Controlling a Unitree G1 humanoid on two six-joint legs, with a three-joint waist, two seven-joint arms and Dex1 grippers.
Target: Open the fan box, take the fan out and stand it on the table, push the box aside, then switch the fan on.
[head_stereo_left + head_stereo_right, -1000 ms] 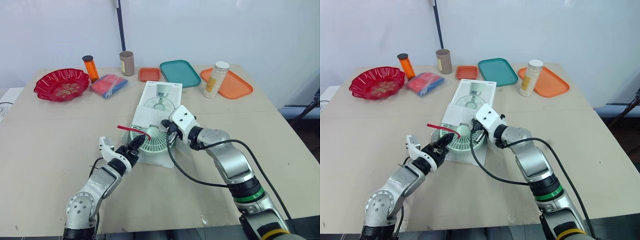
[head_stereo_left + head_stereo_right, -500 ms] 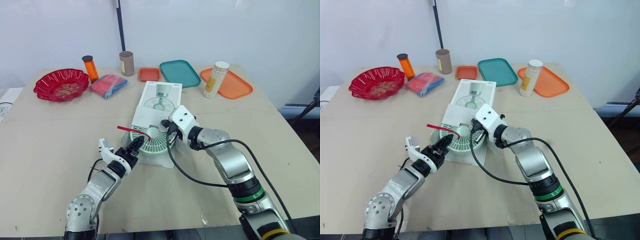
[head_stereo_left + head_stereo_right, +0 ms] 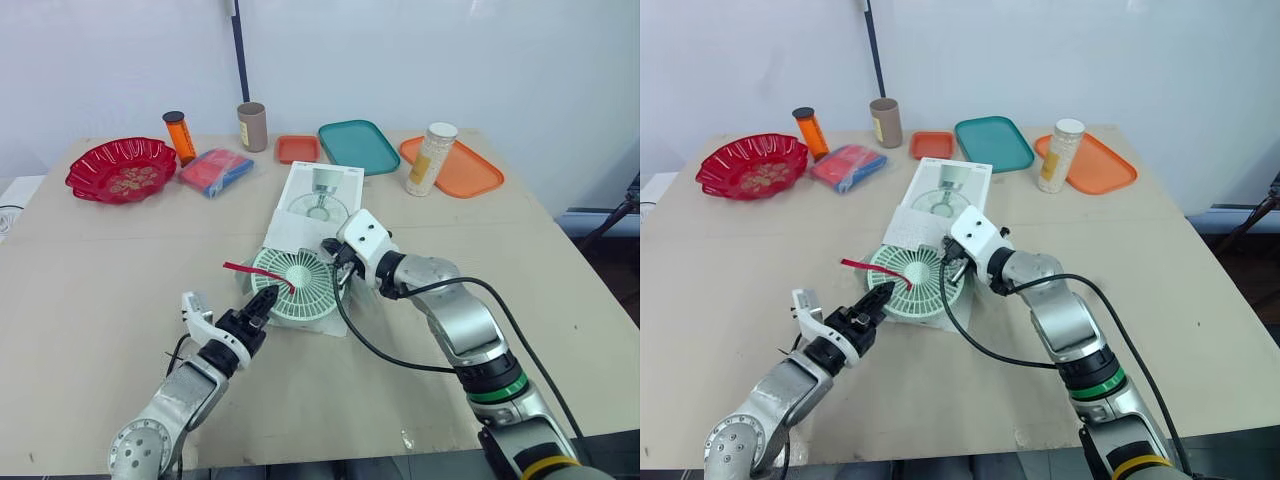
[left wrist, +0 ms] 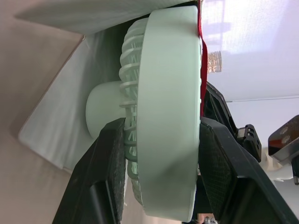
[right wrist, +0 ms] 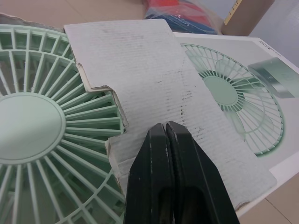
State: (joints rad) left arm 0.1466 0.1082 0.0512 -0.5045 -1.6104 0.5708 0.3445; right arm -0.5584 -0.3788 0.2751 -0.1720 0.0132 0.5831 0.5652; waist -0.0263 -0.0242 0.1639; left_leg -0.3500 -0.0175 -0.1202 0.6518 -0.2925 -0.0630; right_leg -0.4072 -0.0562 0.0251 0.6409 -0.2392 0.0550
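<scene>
The pale green round fan point(image 3: 295, 285) is partly out of the white fan box point(image 3: 320, 200), at the box's open near end, with its grille tilted up. A red ribbon point(image 3: 243, 269) sticks out from its front. My left gripper point(image 3: 262, 300) is shut on the fan's rim; in the left wrist view its two fingers point(image 4: 112, 163) clamp the fan head point(image 4: 168, 116) on both sides. My right gripper point(image 3: 335, 262) is shut, and its fingertips point(image 5: 166, 135) rest on the box's cardboard flap point(image 5: 154, 93) just beside the fan.
Along the table's far side stand a red bowl point(image 3: 120, 168), an orange bottle point(image 3: 178, 136), a blue and red packet point(image 3: 215, 170), a brown cup point(image 3: 252, 126), a small orange tray point(image 3: 298, 148), a teal tray point(image 3: 358, 145), and a white jar point(image 3: 432, 158) in front of an orange tray point(image 3: 470, 170).
My left gripper has drawn back toward me with the fan, sliding it further out of the box and tipping it up. The right gripper stays on the flap.
</scene>
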